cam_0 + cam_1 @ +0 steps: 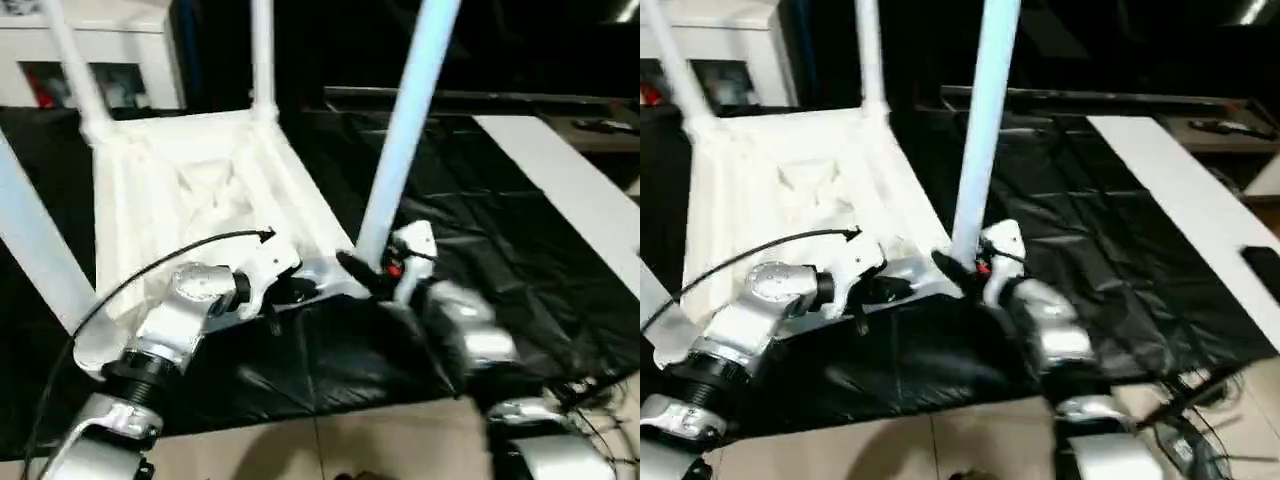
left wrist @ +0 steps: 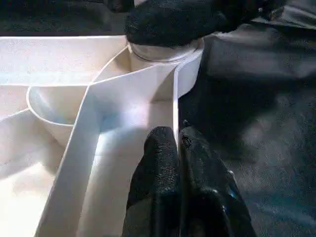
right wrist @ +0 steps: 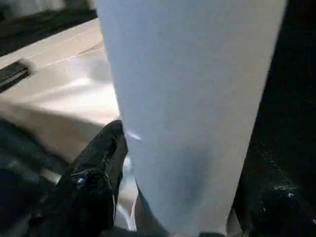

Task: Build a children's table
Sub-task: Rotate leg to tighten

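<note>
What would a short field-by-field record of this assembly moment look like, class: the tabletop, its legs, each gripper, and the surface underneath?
tabletop: white, upside down, ribbed underside up
legs: four stand up from the corner sockets
near right leg: upright in its socket
left gripper: shut, pinching the tabletop's edge wall beside that socket
right gripper: fingers on either side of the leg's base
surface: black-covered work table

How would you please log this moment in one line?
left gripper: shut on tabletop rim | right gripper: around near-right leg | legs upright: four
</note>
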Motion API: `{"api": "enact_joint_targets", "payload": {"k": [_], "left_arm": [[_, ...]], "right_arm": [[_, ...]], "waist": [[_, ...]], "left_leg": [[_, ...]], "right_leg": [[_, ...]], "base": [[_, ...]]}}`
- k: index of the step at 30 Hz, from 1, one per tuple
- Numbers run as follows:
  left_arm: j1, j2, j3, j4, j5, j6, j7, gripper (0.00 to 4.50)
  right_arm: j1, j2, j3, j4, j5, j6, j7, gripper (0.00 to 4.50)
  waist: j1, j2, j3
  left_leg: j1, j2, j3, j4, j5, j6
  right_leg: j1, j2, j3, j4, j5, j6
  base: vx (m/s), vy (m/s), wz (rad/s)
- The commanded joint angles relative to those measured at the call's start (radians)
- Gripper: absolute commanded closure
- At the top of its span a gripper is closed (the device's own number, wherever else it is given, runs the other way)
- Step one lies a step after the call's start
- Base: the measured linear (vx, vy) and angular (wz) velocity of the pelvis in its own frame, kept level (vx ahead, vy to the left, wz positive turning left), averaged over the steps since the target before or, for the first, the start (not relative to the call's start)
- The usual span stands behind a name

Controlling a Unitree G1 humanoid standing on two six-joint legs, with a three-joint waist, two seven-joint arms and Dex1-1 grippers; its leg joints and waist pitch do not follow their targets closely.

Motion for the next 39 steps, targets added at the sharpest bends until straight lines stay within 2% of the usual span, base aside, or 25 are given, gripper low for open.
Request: {"api": "enact_joint_targets", "payload": {"k": [1,2,3,4,5,6,11,14,15,16,19,21,25,32,35,38,39], "left_arm": [[0.008,-0.012,-0.033,-0.007,-0.064,-0.064,-0.082,4.50],[0.009,-0.002,-0.034,-0.005,-0.065,-0.076,-0.100,4.50],[0.010,0.021,-0.034,-0.001,-0.069,-0.081,-0.135,4.50],[0.010,0.027,-0.034,0.000,-0.070,-0.082,-0.144,4.50],[0.010,0.041,-0.033,0.005,-0.071,-0.091,-0.165,4.50],[0.009,0.062,-0.033,0.014,-0.071,-0.100,-0.195,4.50],[0.003,0.091,-0.029,0.035,-0.078,-0.115,-0.246,4.50],[-0.009,0.117,-0.033,0.050,-0.089,-0.130,-0.300,4.50],[-0.011,0.121,-0.033,0.053,-0.090,-0.133,-0.305,4.50],[-0.015,0.125,-0.034,0.058,-0.091,-0.139,-0.312,4.50],[-0.022,0.134,-0.036,0.066,-0.094,-0.147,-0.333,4.50],[-0.025,0.138,-0.038,0.072,-0.091,-0.153,-0.341,4.50],[-0.029,0.142,-0.036,0.084,-0.091,-0.157,-0.354,4.50],[-0.033,0.134,-0.031,0.095,-0.086,-0.155,-0.324,4.50],[-0.033,0.108,-0.018,0.090,-0.072,-0.135,-0.246,4.50],[-0.033,0.080,-0.008,0.080,-0.059,-0.121,-0.175,4.50],[-0.023,0.043,-0.009,0.053,-0.045,-0.105,-0.109,4.50]], "right_arm": [[-0.007,-0.004,0.054,-0.019,-0.001,0.015,0.124,1.50],[-0.007,-0.017,0.058,-0.022,0.004,0.017,0.152,1.50],[-0.007,-0.047,0.071,-0.040,0.023,0.035,0.229,1.50],[-0.006,-0.055,0.075,-0.045,0.028,0.040,0.250,1.50],[-0.007,-0.075,0.087,-0.054,0.032,0.043,0.297,1.50],[-0.010,-0.101,0.103,-0.057,0.024,0.036,0.346,1.50],[-0.018,-0.146,0.129,-0.059,0.011,0.035,0.450,1.50],[-0.035,-0.170,0.154,-0.049,0.004,0.051,0.552,1.50],[-0.040,-0.171,0.157,-0.044,0.002,0.051,0.560,1.66],[-0.045,-0.172,0.161,-0.041,0.004,0.054,0.572,1.84],[-0.057,-0.178,0.174,-0.037,0.014,0.065,0.602,1.87],[-0.062,-0.181,0.179,-0.034,0.017,0.068,0.614,2.20],[-0.066,-0.186,0.190,-0.030,0.013,0.081,0.650,2.38],[-0.037,-0.177,0.200,-0.047,0.012,0.103,0.658,2.43],[0.007,-0.157,0.190,-0.078,0.021,0.114,0.597,2.43],[0.034,-0.133,0.174,-0.092,0.027,0.119,0.528,2.44],[0.058,-0.086,0.145,-0.077,0.019,0.096,0.387,2.45]], "waist": [[0.005,0.009,-0.058],[0.009,0.009,-0.058],[0.013,0.014,-0.058],[0.016,0.012,-0.059],[0.014,0.011,-0.059],[0.016,0.012,-0.059],[0.018,0.012,-0.058],[0.024,0.007,-0.056],[0.025,0.008,-0.056],[0.026,0.005,-0.056],[0.031,0.005,-0.058],[0.032,0.003,-0.059],[0.033,0.001,-0.059],[0.034,0.000,-0.059],[0.037,0.000,-0.058],[0.039,-0.001,-0.054],[0.038,0.000,-0.053]], "left_leg": [[-0.012,-0.014,0.023,-0.054,-0.243,0.068],[-0.013,-0.013,0.024,-0.054,-0.229,0.070],[-0.006,-0.010,0.026,-0.054,-0.222,0.070],[-0.004,-0.010,0.027,-0.054,-0.221,0.072],[-0.014,-0.010,0.025,-0.056,-0.206,0.074],[-0.013,-0.008,0.025,-0.056,-0.201,0.072],[-0.012,-0.008,0.024,-0.056,-0.220,0.064],[-0.011,-0.007,0.027,-0.055,-0.221,0.066],[-0.013,-0.006,0.027,-0.055,-0.217,0.063],[-0.011,-0.006,0.028,-0.055,-0.217,0.062],[-0.011,-0.006,0.029,-0.053,-0.202,0.059],[-0.011,-0.005,0.030,-0.053,-0.193,0.061],[-0.011,-0.005,0.031,-0.052,-0.187,0.058],[-0.013,-0.006,0.031,-0.051,-0.176,0.059],[-0.009,-0.005,0.032,-0.052,-0.181,0.059],[-0.007,-0.007,0.030,-0.053,-0.216,0.049],[-0.007,-0.007,0.029,-0.055,-0.230,0.040]], "right_leg": [[0.053,-0.057,0.042,-0.082,-0.359,-0.169],[0.054,-0.056,0.043,-0.079,-0.336,-0.177],[0.049,-0.055,0.044,-0.076,-0.306,-0.191],[0.053,-0.053,0.042,-0.076,-0.292,-0.196],[0.059,-0.053,0.042,-0.068,-0.266,-0.203],[0.059,-0.054,0.042,-0.066,-0.258,-0.204],[0.059,-0.057,0.042,-0.067,-0.280,-0.204],[0.059,-0.057,0.042,-0.069,-0.315,-0.192],[0.060,-0.057,0.041,-0.068,-0.319,-0.189],[0.058,-0.056,0.041,-0.069,-0.324,-0.187],[0.059,-0.057,0.041,-0.066,-0.316,-0.187],[0.058,-0.056,0.041,-0.064,-0.296,-0.193],[0.059,-0.056,0.041,-0.062,-0.288,-0.195],[0.059,-0.056,0.041,-0.061,-0.289,-0.189],[0.056,-0.057,0.043,-0.064,-0.298,-0.184],[0.052,-0.059,0.042,-0.073,-0.374,-0.162],[0.050,-0.059,0.042,-0.077,-0.406,-0.150]], "base": [[0.000,0.000,0.00],[0.000,0.000,0.00],[0.000,0.000,0.00],[0.000,0.000,0.00],[0.000,0.000,0.00],[0.000,0.000,0.00],[0.000,0.000,0.00],[0.000,0.000,0.00],[0.000,0.000,0.00],[0.000,0.000,0.00],[0.000,0.000,0.00],[0.000,0.000,0.00],[0.000,0.000,0.00],[0.000,0.000,0.00],[0.000,0.000,0.00],[0.000,0.000,0.00],[0.000,0.000,0.00]]}}
